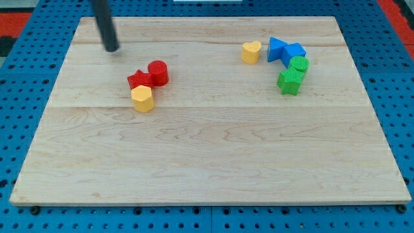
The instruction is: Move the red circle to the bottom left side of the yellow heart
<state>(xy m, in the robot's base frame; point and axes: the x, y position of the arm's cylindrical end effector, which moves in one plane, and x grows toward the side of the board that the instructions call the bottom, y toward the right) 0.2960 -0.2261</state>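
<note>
One camera view is all I have, and it shows the approach step, as I judge it: my tip (112,48) stands up and to the view's left of the red circle (158,72), apart from every block. I carry no pincer, only the rod, so nothing is pinched. The red circle, a short round cylinder, sits left of the tabletop's (207,162) centre, touching a red star (139,79), with a yellow hexagon (142,98) just below. The yellow heart (251,51) lies well apart toward the view's right. Next I should get behind the circle's left side and push rightward without dragging the star along.
</note>
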